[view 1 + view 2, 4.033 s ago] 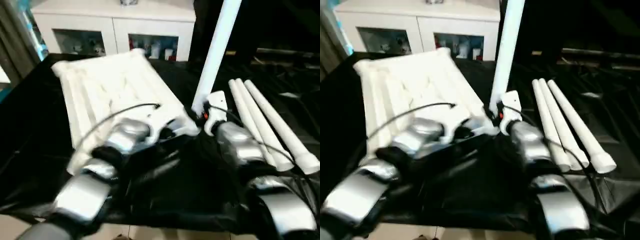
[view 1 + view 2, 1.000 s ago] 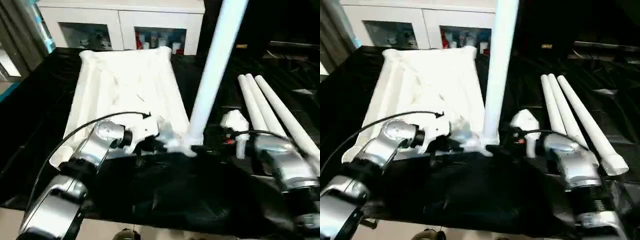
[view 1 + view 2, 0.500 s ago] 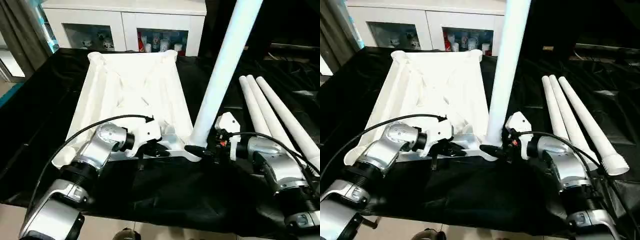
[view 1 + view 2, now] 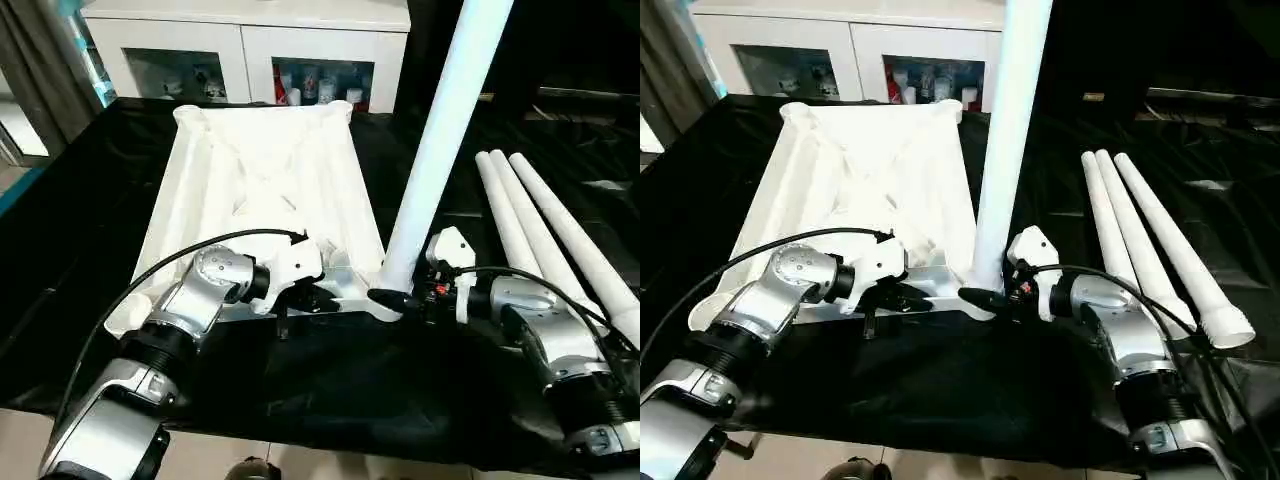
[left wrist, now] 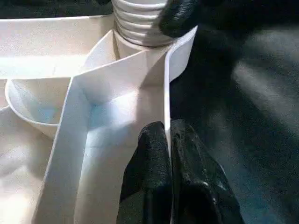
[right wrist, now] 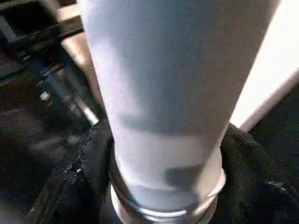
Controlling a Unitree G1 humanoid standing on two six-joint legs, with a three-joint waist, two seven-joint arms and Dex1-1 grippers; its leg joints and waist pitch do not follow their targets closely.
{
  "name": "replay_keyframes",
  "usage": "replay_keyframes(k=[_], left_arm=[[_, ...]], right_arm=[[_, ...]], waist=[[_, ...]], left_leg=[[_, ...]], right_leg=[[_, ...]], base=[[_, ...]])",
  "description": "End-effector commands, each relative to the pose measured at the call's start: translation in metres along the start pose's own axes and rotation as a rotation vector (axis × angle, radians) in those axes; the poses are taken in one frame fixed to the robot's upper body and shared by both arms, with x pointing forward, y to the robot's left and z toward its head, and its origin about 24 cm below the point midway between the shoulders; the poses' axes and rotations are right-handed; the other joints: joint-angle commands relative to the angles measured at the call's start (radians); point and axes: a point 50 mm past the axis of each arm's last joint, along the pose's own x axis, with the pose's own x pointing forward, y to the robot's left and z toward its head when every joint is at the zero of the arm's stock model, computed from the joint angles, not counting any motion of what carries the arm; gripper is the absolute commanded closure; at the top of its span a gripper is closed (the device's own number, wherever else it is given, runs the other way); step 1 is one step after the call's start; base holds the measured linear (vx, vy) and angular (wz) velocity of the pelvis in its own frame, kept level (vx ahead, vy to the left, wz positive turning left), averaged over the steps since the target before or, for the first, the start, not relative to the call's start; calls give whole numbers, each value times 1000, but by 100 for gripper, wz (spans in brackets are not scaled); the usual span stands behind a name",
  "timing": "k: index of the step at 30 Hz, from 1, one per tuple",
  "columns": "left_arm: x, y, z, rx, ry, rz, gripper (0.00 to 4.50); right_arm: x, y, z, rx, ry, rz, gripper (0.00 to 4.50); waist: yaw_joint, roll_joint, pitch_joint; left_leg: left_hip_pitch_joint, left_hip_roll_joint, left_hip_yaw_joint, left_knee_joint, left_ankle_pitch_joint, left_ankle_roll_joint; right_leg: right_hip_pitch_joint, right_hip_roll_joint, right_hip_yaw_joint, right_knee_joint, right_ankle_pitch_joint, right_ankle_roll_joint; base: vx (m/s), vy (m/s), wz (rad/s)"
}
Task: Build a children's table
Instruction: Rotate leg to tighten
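Observation:
The white tabletop (image 4: 260, 190) lies upside down on the black-draped table, ribbed underside up. One white leg (image 4: 440, 130) stands upright in the near right corner socket. My right gripper (image 4: 395, 298) is shut on that leg's base; the right wrist view has the leg (image 6: 173, 93) between my black fingers (image 6: 88, 163). My left gripper (image 4: 300, 300) is shut on the tabletop's near rim. In the left wrist view my fingers (image 5: 154, 163) pinch the thin rim wall (image 5: 167, 93), with the leg's threaded end (image 5: 138, 23) just beyond.
Three more white legs (image 4: 540, 230) lie side by side on the black cloth at the right. A white cabinet (image 4: 250, 40) with glass doors stands behind the table. The table's front edge runs just below my forearms.
The camera has shifted and steadied. Both grippers keep their holds, and over the last half second the upright leg and the tabletop have hardly moved.

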Motion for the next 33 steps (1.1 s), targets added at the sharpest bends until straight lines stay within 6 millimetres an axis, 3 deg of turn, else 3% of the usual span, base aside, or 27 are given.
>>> replay_keyframes(k=[1, 6, 7, 10, 14, 16, 17, 18, 23, 26, 28, 32, 33], left_arm=[[2, 10, 9, -26, -41, 112, 450], [21, 27, 16, -135, -10, 371, 450], [25, 28, 19, -150, -9, 403, 450], [37, 29, 29, -164, -16, 458, 450], [46, 27, 39, -149, -41, 456, 450], [47, 25, 40, -126, -49, 431, 450], [47, 24, 40, -119, -55, 414, 450], [46, 24, 40, -115, -59, 401, 450], [38, 21, 32, -80, -77, 334, 450], [27, 16, 20, -38, -69, 238, 450], [22, 13, 18, -5, -80, 184, 450], [13, 6, 13, 21, -95, 71, 450], [9, 2, 11, 36, -99, 20, 450]], right_arm=[[4, -1, -20, 88, 37, -124, 175], [32, 3, -38, 232, 47, -381, 176], [38, 5, -40, 250, 53, -414, 176], [57, 16, -42, 323, 67, -428, 176], [71, 26, -37, 280, 65, -378, 176], [71, 25, -36, 283, 51, -376, 120], [70, 23, -34, 284, 37, -371, 106], [69, 21, -32, 285, 28, -369, 101], [56, 7, -23, 207, 12, -338, 62], [35, -3, -16, 144, 8, -236, 62], [26, -4, -14, 120, 10, -185, 62], [9, -7, -10, 79, 20, -91, 62], [3, -7, -7, 65, 26, -48, 62]], waist=[[-4, -9, -77], [-19, -11, -64], [-21, -6, -66], [-26, -7, -65], [-27, -4, -68], [-29, -6, -68], [-29, -1, -67], [-31, -5, -67], [-43, -2, -66], [-40, -10, -68], [-35, -8, -71], [-28, -6, -77], [-25, -4, -81]], left_leg=[[26, 47, -24, -62, -145, 58], [38, 43, -29, -74, -268, -7], [41, 45, -29, -76, -273, -18], [44, 44, -33, -82, -302, -23], [44, 42, -33, -84, -304, -11], [42, 41, -33, -84, -297, 3], [42, 40, -33, -84, -300, 4], [41, 39, -33, -84, -310, 9], [34, 41, -37, -87, -320, 15], [34, 40, -34, -82, -287, 36], [30, 44, -32, -79, -239, 62], [30, 47, -28, -73, -179, 74], [27, 49, -25, -68, -133, 97]], right_leg=[[46, -73, 40, -68, -74, -244], [42, -76, 43, -96, -320, -189], [39, -76, 45, -97, -321, -185], [42, -73, 42, -100, -311, -185], [46, -74, 45, -102, -276, -184], [47, -74, 45, -100, -256, -189], [47, -75, 45, -101, -260, -190], [48, -74, 44, -103, -273, -190], [52, -74, 42, -103, -286, -189], [55, -76, 44, -103, -267, -193], [56, -77, 46, -97, -209, -205], [58, -72, 42, -81, -105, -240], [57, -70, 41, -70, -11, -262]], base=[[0, 0, 0], [0, 0, 0], [0, 0, 0], [0, 0, 0], [0, 0, 0], [0, 0, 0], [0, 0, 0], [0, 0, 0], [0, 0, 0], [0, 0, 0], [0, 0, 0], [0, 0, 0], [0, 0, 0]])
